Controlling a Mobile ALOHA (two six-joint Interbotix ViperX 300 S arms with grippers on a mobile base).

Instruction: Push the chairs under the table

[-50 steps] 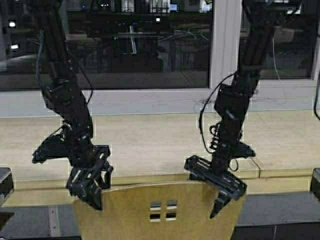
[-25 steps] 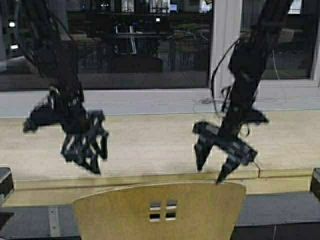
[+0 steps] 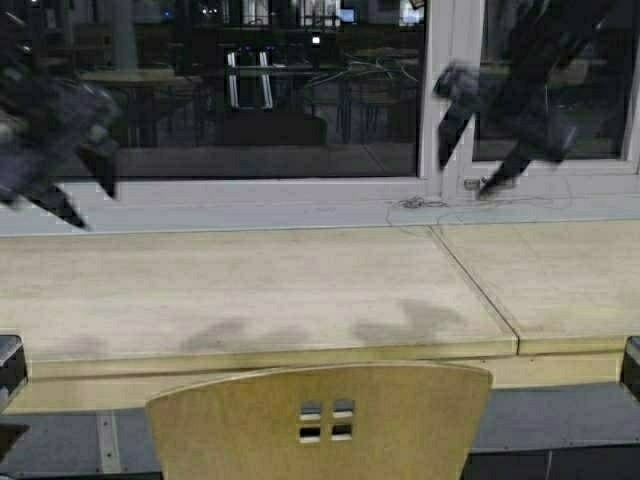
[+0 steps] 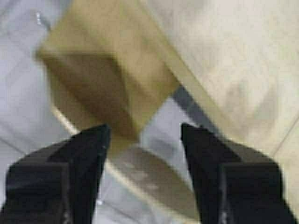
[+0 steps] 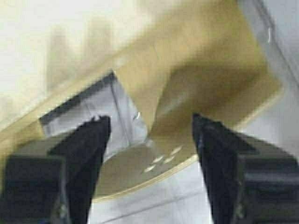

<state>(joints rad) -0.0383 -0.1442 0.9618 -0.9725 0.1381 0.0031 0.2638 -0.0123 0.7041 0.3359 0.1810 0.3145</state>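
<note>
A yellow-tan plywood chair (image 3: 320,420) with four small square cut-outs stands at the near edge of the long beige table (image 3: 250,290), its backrest just in front of the table's yellowish front edge. My left gripper (image 3: 60,150) is raised high at the far left, open and empty. My right gripper (image 3: 495,135) is raised high at the upper right, open and empty. In the left wrist view the open gripper (image 4: 142,140) looks down on the chair (image 4: 107,88). In the right wrist view the open gripper (image 5: 149,135) looks down on the chair (image 5: 187,130) and its cut-outs.
A window with a white sill (image 3: 300,200) runs behind the table. A seam (image 3: 475,285) splits the tabletop right of centre. Dark objects sit at the left edge (image 3: 8,370) and right edge (image 3: 630,365). Grey floor (image 4: 23,93) lies below the chair.
Both arms have lifted off the chair's backrest and swung up and outward, the left to the far left, the right to the upper right. The chair has not moved.
</note>
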